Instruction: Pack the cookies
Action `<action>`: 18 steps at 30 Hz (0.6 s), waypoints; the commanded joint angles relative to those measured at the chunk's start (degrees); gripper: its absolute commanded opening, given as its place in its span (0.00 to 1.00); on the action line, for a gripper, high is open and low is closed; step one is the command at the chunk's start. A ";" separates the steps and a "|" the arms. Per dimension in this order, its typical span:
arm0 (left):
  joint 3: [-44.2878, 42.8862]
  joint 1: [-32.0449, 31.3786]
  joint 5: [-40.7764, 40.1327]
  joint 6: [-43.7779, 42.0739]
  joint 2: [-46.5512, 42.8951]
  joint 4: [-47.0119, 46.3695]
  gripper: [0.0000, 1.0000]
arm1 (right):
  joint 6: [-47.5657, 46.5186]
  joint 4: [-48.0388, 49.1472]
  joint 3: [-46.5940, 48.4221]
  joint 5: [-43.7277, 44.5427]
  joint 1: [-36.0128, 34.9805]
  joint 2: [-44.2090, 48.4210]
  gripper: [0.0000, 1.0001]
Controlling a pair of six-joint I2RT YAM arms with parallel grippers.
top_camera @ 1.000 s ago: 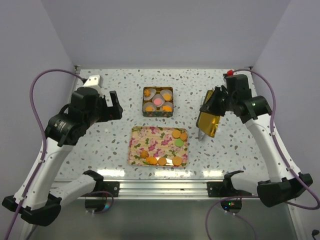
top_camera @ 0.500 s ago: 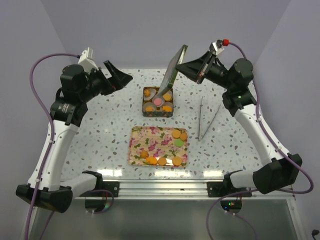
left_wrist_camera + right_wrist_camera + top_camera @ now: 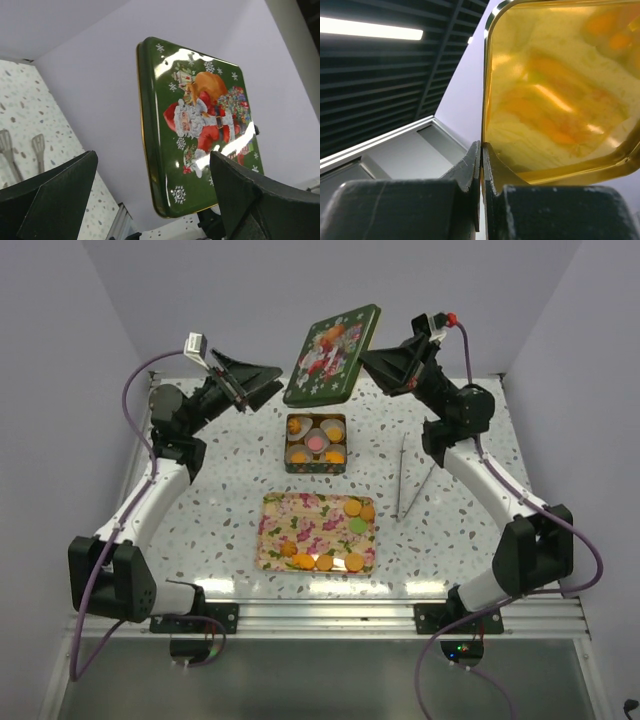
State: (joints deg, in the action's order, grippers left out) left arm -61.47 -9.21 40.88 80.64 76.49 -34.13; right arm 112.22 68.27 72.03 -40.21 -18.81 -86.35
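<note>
**Cookie position relative to both grippers**

The loose cookies [image 3: 325, 562] are lying flat on the floral tray [image 3: 300, 520] at lower centre of the top view. Four orange rounds are forming a row whose long axis is running left to right along the tray's lower edge. Two more orange ones and a green one are sitting at its upper right corner. They are small, thin discs. Further cookies are showing inside the white paper cups of the open tin [image 3: 287, 444], just above the tray.

Both grippers are hanging well above and behind the cookies, near the top of the frame, at roughly equal distance from them. The right gripper [image 3: 366, 356] is pinching the edge of the green Santa-printed lid [image 3: 332, 353] between pressed-together fingers, holding it in the air over the tin. The left gripper [image 3: 265, 380] is standing spread wide and empty, facing the lid's printed side. Tongs [image 3: 405, 480] are lying on the table right of the tray.

Judgement: any reach to the cookies is needing a descent toward lower centre.
</note>
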 commanded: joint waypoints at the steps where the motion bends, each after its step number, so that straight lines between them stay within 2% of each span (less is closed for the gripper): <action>1: -0.57 0.34 4.11 10.85 1.20 -22.54 1.00 | 7.93 9.95 2.24 2.68 -1.75 -0.49 0.00; 5: -5.58 -0.89 7.19 10.94 4.45 -23.44 1.00 | 6.87 10.21 2.76 3.20 -4.30 -2.42 0.00; 9: -6.38 -1.33 7.98 12.16 5.77 -24.84 1.00 | 7.13 12.85 3.73 4.70 -6.24 -4.88 0.00; 11: -5.59 -1.25 8.16 13.23 5.69 -27.12 0.96 | 7.92 14.95 3.38 5.66 -6.15 -6.20 0.00; 12: -5.41 -1.25 8.16 14.10 5.78 -27.83 0.91 | 8.44 16.62 3.12 6.19 -6.15 -6.81 0.00; 13: -5.33 -1.25 8.16 14.45 5.78 -28.96 0.76 | 10.80 18.63 2.59 7.93 -6.24 -7.60 0.00; 15: -5.32 -1.16 8.25 15.24 5.87 -29.94 0.66 | 13.10 24.53 1.80 10.31 -6.07 -9.88 0.00; 16: -5.41 -0.90 8.07 15.60 5.95 -30.64 0.54 | 13.28 24.46 0.93 10.32 -5.89 -9.81 0.00; 18: -5.94 -0.37 8.51 16.21 6.04 -30.82 0.41 | 12.49 24.02 -0.75 8.31 -5.54 -9.54 0.00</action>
State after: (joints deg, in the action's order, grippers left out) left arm -65.45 -9.37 47.22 95.24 83.22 -57.23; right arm 115.48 77.08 72.75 -33.30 -24.62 -94.80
